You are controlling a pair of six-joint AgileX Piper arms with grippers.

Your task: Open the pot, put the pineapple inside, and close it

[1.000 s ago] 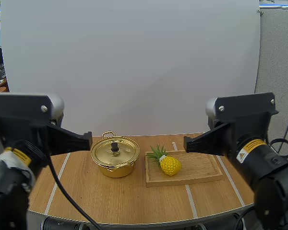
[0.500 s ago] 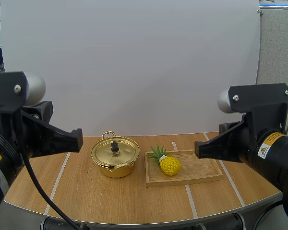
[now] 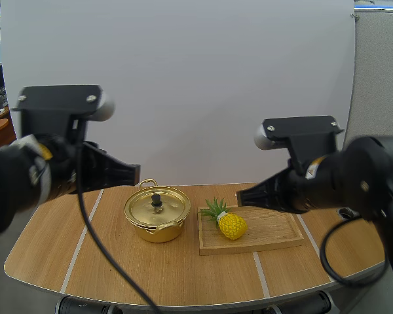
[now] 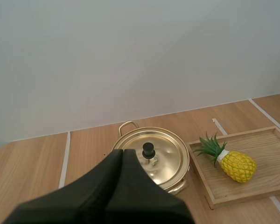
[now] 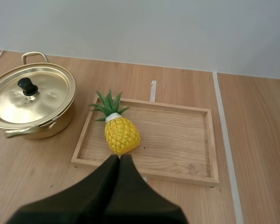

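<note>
A gold pot (image 3: pixel 156 221) stands on the wooden table with its lid (image 4: pixel 151 156) on, black knob (image 3: pixel 156 199) up. To its right a yellow pineapple (image 3: pixel 231 225) lies in a wooden tray (image 3: pixel 278 232), leaves toward the pot. My left gripper (image 4: pixel 122 152) hangs high above the table, short of the pot, fingers together as one dark wedge. My right gripper (image 5: pixel 119 157) is also shut and empty, raised over the tray's near edge just short of the pineapple (image 5: pixel 122 134). From above, the left gripper (image 3: pixel 136 173) and right gripper (image 3: pixel 240 195) point inward.
White tape lines (image 3: pixel 78 243) run across the table (image 3: pixel 150 275). A white wall stands behind it. The tray's right half (image 5: pixel 182 140) is bare wood.
Both arms have swung inward and forward over the table, and the wedges now point toward the pot and tray. Pot, lid and pineapple have not moved.
</note>
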